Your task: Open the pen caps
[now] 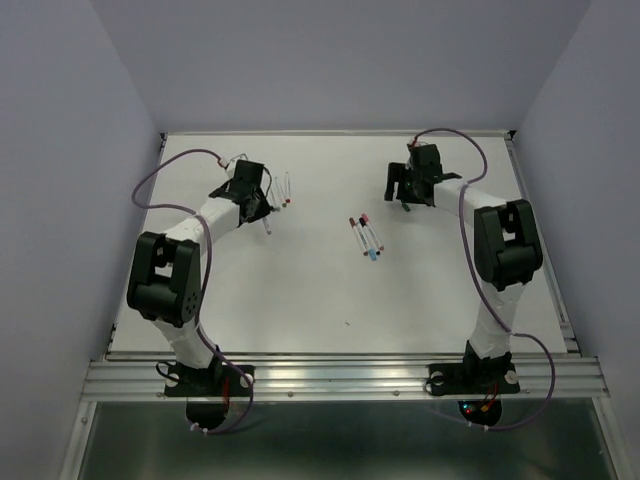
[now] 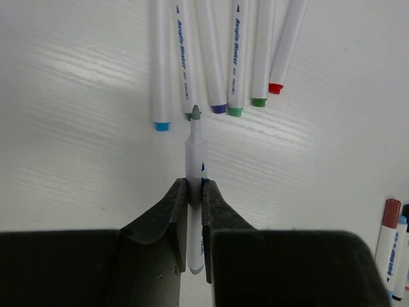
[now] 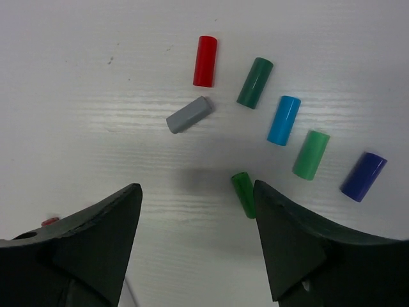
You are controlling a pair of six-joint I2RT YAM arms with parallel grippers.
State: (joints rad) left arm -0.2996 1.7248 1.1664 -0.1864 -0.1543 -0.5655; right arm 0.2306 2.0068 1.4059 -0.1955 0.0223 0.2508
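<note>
Left wrist: left tool [image 2: 195,185] pinches uncapped pen [image 2: 195,150]; right tool [image 3: 197,188] spread.

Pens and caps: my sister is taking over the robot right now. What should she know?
Left gripper: shut on a pen with its cap off.
Right gripper: open, empty, above seven loose caps lying on the table.
Done: a row of pens lies just past the left gripper, probably the opened ones.
Left: lay the held pen down, then open the capped pens mid-table.
</note>
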